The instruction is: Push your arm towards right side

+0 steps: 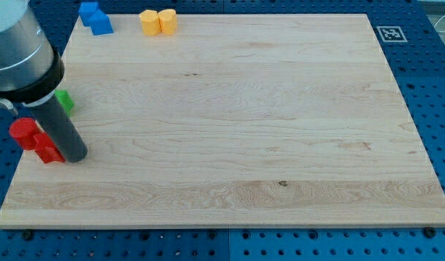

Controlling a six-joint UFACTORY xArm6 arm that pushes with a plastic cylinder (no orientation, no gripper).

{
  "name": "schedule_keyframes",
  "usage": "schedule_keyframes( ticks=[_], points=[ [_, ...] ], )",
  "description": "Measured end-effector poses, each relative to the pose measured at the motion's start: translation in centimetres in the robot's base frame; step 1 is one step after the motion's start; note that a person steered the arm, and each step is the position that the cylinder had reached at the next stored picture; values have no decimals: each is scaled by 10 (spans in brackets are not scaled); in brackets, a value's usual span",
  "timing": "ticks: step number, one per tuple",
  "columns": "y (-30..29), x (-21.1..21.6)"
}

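At board's (230, 109) left edge: my tip (76, 156) touching red blocks (35, 139).

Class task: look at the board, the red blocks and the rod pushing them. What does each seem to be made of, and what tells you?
Board: pale wood, matt, with grain lines and a small knot.
Red blocks: probably painted wood or plastic; flat uniform colour, no grain visible.
Rod, ending at my tip beside the red blocks: dark, smooth, faint sheen; metal or plastic, unclear.

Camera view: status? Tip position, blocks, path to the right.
My tip at the view's left edge, beside red blocks. Green block behind rod. Blue blocks, yellow blocks at the view's top. Nothing blocks rightward path.
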State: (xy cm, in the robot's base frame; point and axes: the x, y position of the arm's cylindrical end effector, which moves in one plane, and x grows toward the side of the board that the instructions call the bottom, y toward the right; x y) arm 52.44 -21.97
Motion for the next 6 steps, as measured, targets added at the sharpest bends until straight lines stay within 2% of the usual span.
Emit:
schedule_keyframes(
  ticks=[3,4,6],
  points=[
    [-16,-9],
    [-5,-10],
    [83,-10]
  ],
)
